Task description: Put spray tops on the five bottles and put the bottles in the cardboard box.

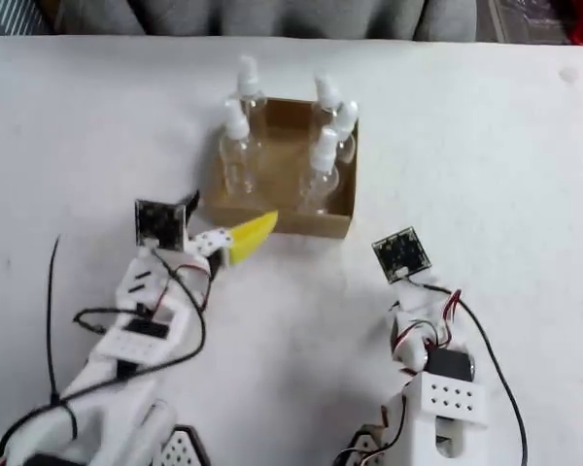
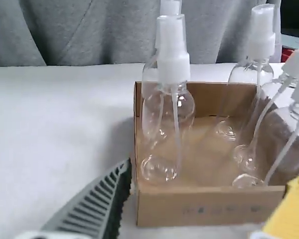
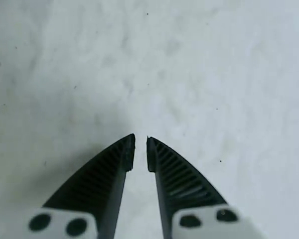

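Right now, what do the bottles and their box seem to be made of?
The bottles look like clear glossy plastic, perhaps glass: the tubes show through. The box looks like matte brown cardboard: dull, thin walls, raw edges.

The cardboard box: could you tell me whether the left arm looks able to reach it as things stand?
Probably yes. The left end effector sits open right at the near corner of the cardboard box, with bare table around it and nothing in the way.
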{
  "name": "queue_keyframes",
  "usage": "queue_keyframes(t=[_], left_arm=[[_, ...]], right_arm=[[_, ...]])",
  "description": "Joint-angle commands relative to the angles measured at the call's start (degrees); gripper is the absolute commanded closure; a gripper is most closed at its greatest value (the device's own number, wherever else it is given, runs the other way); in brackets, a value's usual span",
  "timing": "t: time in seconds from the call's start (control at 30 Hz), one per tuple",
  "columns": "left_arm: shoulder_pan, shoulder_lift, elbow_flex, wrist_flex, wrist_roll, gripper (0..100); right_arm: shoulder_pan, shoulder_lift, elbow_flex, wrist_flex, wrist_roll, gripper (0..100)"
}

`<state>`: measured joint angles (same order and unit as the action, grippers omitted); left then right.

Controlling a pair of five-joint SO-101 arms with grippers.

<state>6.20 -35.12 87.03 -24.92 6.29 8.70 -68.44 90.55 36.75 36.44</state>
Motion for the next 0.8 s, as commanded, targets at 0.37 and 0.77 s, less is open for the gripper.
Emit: queue_keyframes(t=[0.37,0.77], left_arm=[[-9.9,-27.7,4.8,28.9,-0.8,58],[-9.5,-45.1,10.3,48.4,-2.7,58]], right_arm=[[-0.8,-0.2,-0.2,-0.8,0.7,97.9],[-1.0,-0.5,0.1,-0.7,0.2,98.1]])
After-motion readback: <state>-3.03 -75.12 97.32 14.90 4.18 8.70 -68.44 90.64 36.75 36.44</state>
